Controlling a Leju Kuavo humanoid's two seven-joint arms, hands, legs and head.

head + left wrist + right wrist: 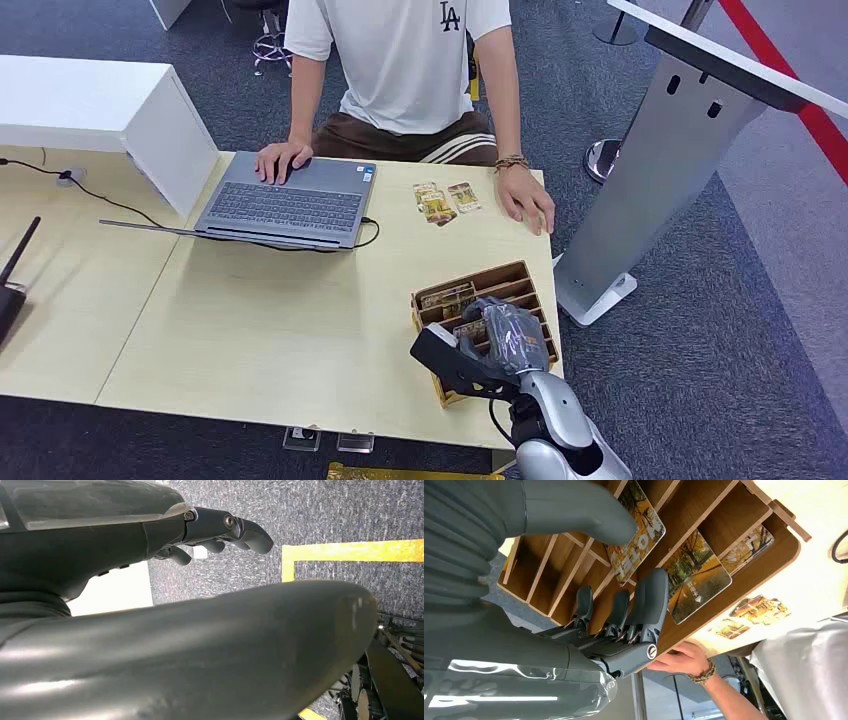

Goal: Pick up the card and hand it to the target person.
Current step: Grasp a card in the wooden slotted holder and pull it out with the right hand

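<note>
A wooden slotted card box stands at the table's near right corner, with several yellow-leaf picture cards in it. My right hand is lowered into the box. In the right wrist view its thumb lies on one side of an upright lettered card and its fingers on the other, with a gap between them. Another card leans one slot further on. The seated person rests a hand on the far table edge. My left hand hangs over the carpet, holding nothing.
Loose cards lie on the table between the box and the person. A grey laptop with a cable sits to the left, the person's other hand on it. A silver gate stand rises right of the table. A white box stands far left.
</note>
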